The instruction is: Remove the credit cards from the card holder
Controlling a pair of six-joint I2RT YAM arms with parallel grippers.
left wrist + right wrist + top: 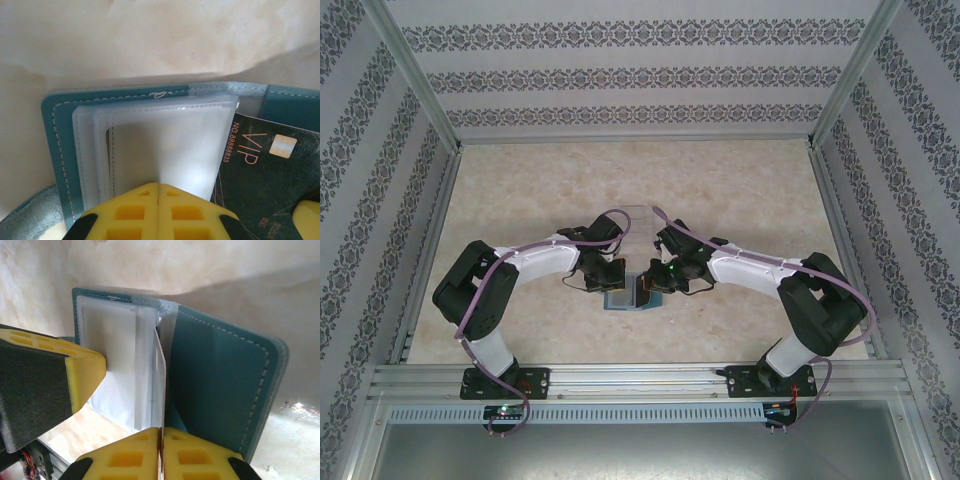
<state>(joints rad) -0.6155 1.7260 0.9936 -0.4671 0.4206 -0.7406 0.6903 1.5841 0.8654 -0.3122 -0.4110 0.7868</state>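
Beige marbled tabletop (620, 180), patterned walls (620, 70), left claw (158, 186) pinching card holder (55, 115) sleeve, right claw (161, 430) closing on credit card (255, 190)

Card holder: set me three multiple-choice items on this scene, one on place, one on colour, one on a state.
1. Where does the card holder lie?
A) around the middle of the table
B) against the far wall
C) at the left edge

2. What colour is the "VIP" lettering on the dark card?
A) white
B) orange
C) green

3. How does the right gripper stand?
A) wide open
B) shut on nothing
C) closing on the dark card's edge

Answers: 1 A, the top view shows it mid-table; 2 B, the left wrist view shows orange letters; 3 C, the right wrist view shows a card edge between its yellow fingers.
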